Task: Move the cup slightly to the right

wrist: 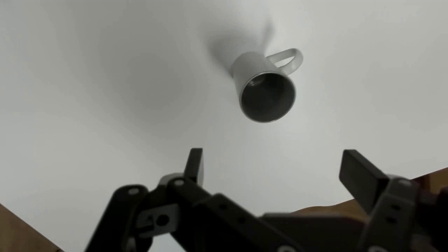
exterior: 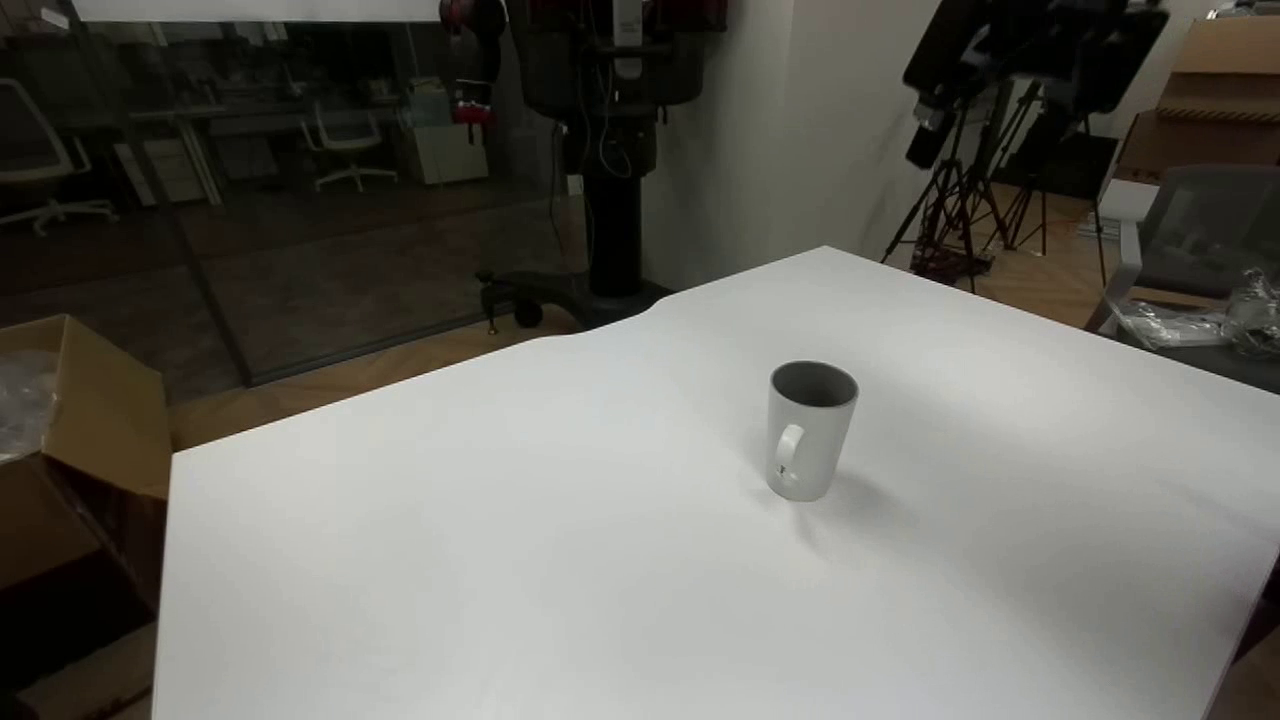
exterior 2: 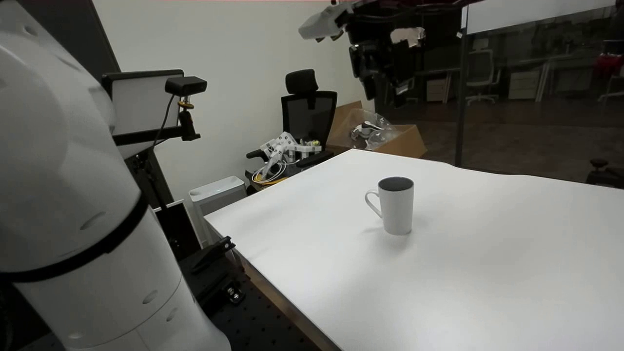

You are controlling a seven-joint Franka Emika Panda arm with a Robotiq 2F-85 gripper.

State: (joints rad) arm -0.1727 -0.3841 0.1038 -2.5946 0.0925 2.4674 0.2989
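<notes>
The cup (exterior: 822, 440) is white to light grey outside, dark grey inside, and has a handle on its side. It stands upright on the white table, and it also shows in an exterior view (exterior 2: 398, 209) with the handle toward the left of the picture. My gripper (exterior 2: 385, 91) is high above the table and apart from the cup. In the wrist view the gripper (wrist: 272, 164) has its two fingers spread wide with nothing between them. The cup (wrist: 249, 68) lies ahead of the fingertips there, with its mouth facing the camera. The gripper is in view in an exterior view.
The white table (exterior: 450, 530) has a wavy edge at the back. An open cardboard box (exterior: 110, 410) stands beyond its edge. A chair with white parts on it (exterior 2: 309, 117) and a camera on a mount (exterior 2: 185, 86) stand near the table. The white arm base (exterior 2: 122, 292) stands beside it.
</notes>
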